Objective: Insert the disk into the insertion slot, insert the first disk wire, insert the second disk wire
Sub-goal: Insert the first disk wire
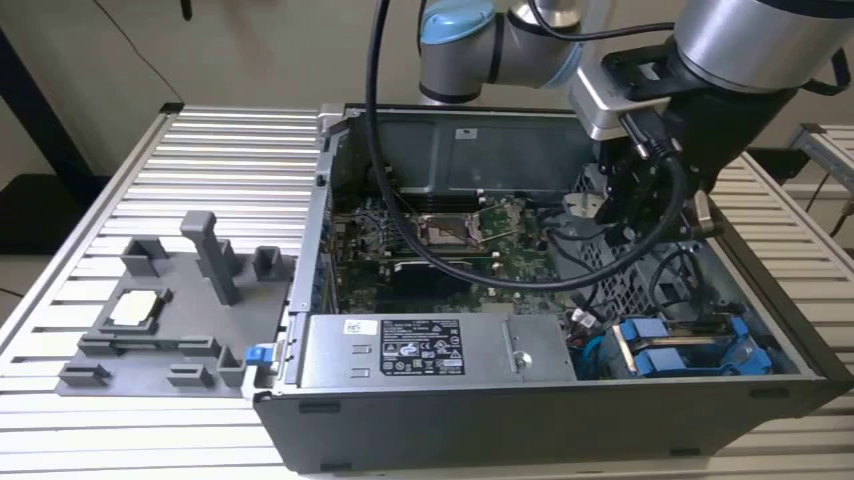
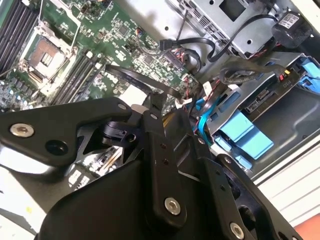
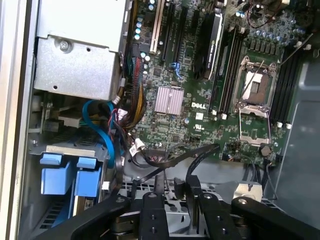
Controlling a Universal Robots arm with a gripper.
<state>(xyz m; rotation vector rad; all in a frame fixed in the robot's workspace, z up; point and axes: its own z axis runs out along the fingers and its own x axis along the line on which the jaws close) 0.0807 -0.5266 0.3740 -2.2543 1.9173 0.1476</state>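
One disk (image 1: 674, 358) sits in the case (image 1: 534, 430) corner, near the tool (image 3: 176, 182) above.

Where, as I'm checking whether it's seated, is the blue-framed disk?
The disk lies in the near corner of the computer case, on the exterior view's right, beside the labelled silver power supply.

**OBSCURED AREAS**

Disk (image 1: 674, 358): partly hidden behind the near wall of the case (image 1: 534, 410). Arm (image 1: 761, 40): cut off by the picture's edge above the case. Pincer (image 3: 176, 184): body cut off in both wrist views; whether it holds anything cannot be determined.
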